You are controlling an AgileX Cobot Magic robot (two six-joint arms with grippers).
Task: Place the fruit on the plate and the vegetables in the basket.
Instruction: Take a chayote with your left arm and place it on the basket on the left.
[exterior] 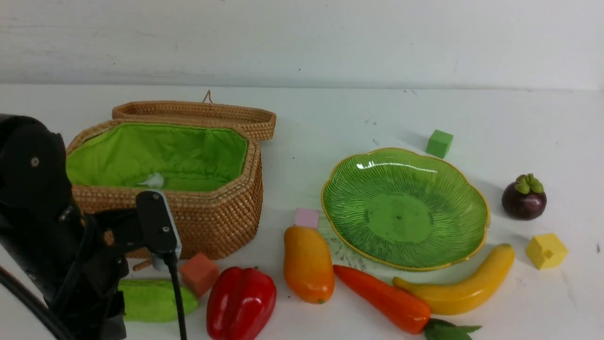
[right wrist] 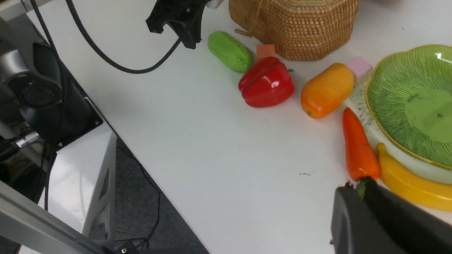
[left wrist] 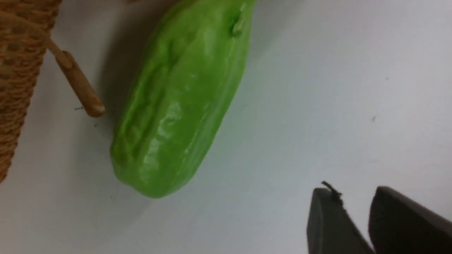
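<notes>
Green gourd (left wrist: 180, 95) lies ahead of the left gripper (left wrist: 355, 197) and off to one side, untouched, and the jaws, parted only narrowly and empty, look too tight for it, so they may shove it against the basket (left wrist: 17, 70)

Robot lab bench, white tabletop (exterior: 330, 118), black cable (right wrist: 134, 71), bare wall (exterior: 302, 38)

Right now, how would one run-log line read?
left gripper: slightly open, empty, near gourd | right gripper: shut, empty | plate: bare | nothing sorted yet
</notes>
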